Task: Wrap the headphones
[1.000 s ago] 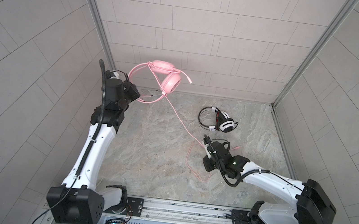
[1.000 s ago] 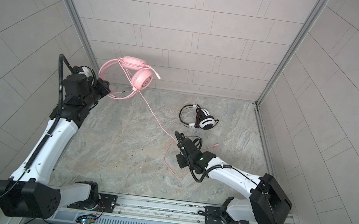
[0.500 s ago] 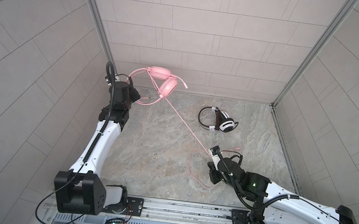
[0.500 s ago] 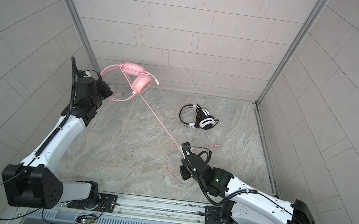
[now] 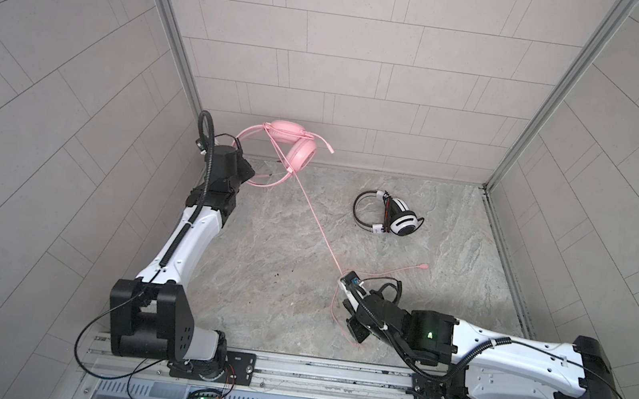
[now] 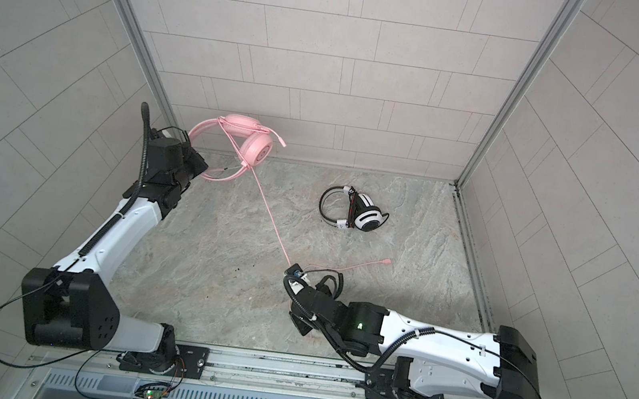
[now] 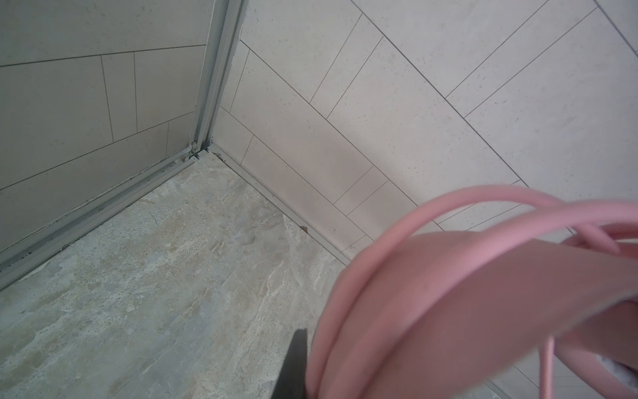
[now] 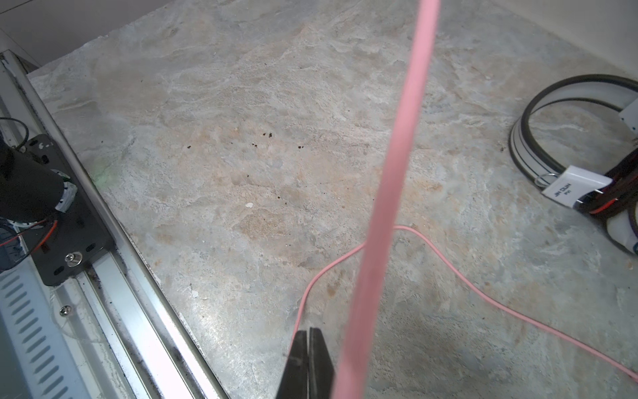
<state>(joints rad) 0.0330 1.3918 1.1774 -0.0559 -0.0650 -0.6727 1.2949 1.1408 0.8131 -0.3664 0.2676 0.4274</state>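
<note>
Both top views show one pink headset (image 5: 301,155), one white-and-black headset (image 5: 403,222).

Even diffuse light; soft shadows; near pink cable (image 8: 386,207) blurred.

The right gripper (image 5: 346,283) is backing toward the front edge of the tabletop (image 5: 274,308), drawing taut the thin pink cable (image 5: 319,226) of the pink over-ear headset (image 5: 302,154).

Above centre-left, the left hand (image 5: 248,176) grips the pink headphones (image 5: 295,151) aloft. Their pink cable (image 5: 322,231) runs taut diagonally to the right hand (image 5: 346,284), pinched, lower centre. The white-and-black headphones (image 5: 388,218) lie on the worktop (image 5: 256,284), right of centre.
</note>
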